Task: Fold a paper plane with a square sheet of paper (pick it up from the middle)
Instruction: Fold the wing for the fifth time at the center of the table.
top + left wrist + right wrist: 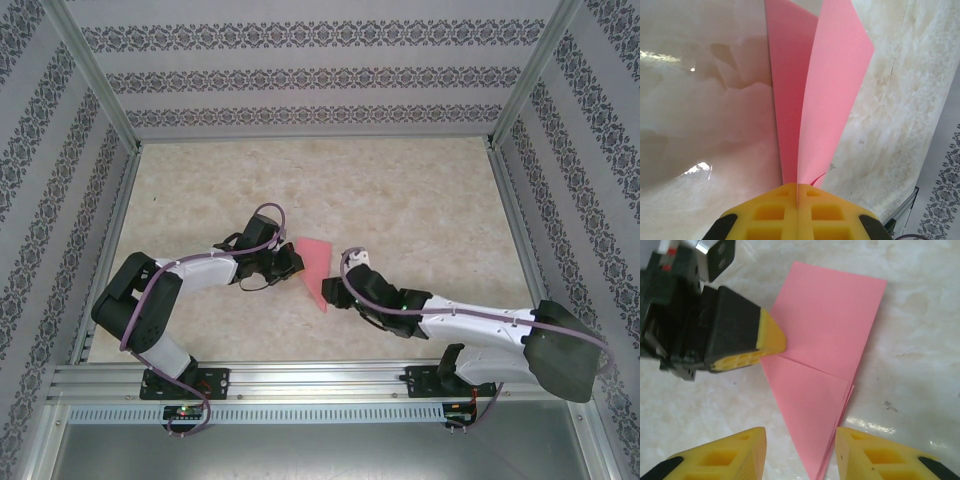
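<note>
The paper plane (pixel 315 262), pink-red paper folded into a pointed dart with layered triangular flaps, lies on the table between both arms. My left gripper (pixel 295 262) is shut on its left edge. In the left wrist view the yellow pads (pixel 770 215) are pressed together on the paper (pixel 810 90), whose two layers fan out in a V. In the right wrist view the plane (pixel 825 340) points toward me, and my right gripper (pixel 800 450) stands open with the tip between its fingers, not touching. The left gripper's pad (pixel 772 340) pinches the side edge there.
The pale marbled table (pixel 420 190) is walled by patterned panels (pixel 320 75) and metal frame posts. An aluminium rail (pixel 320 385) with the arm bases runs along the near edge.
</note>
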